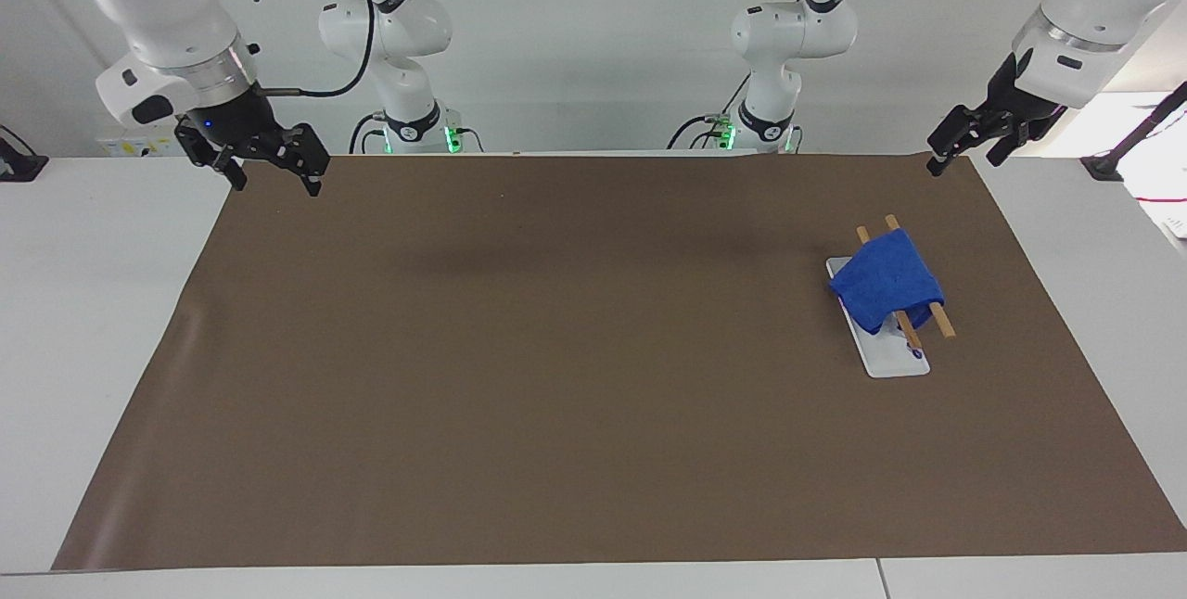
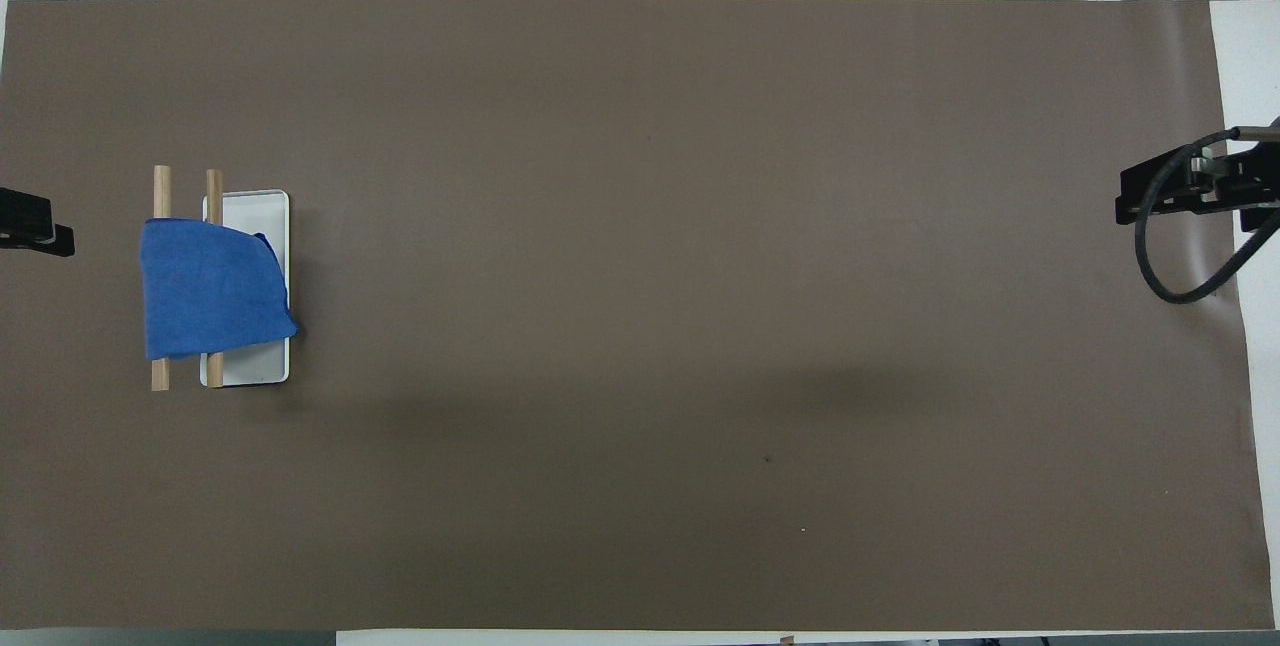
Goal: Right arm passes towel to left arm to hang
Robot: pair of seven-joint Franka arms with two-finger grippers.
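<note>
The blue towel (image 1: 886,289) lies draped over a two-rail wooden rack (image 1: 938,324) on a white tray (image 1: 892,361), near the desk's (image 1: 93,302) left-arm end. Both hands hang open and empty: the left hand (image 1: 960,152) high over the middle of that end's mat edge, the right hand (image 1: 274,177) high over the middle of the right-arm end's.

Blue towel (image 1: 886,287) draped over two wooden rails (image 1: 931,312), left arm's end.

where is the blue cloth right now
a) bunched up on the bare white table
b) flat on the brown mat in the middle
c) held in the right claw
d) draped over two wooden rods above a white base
d: the bright blue soft cloth lies draped across the two wooden rods over the white rectangular base, toward the left arm's end of the table, with neither claw touching it.
</note>
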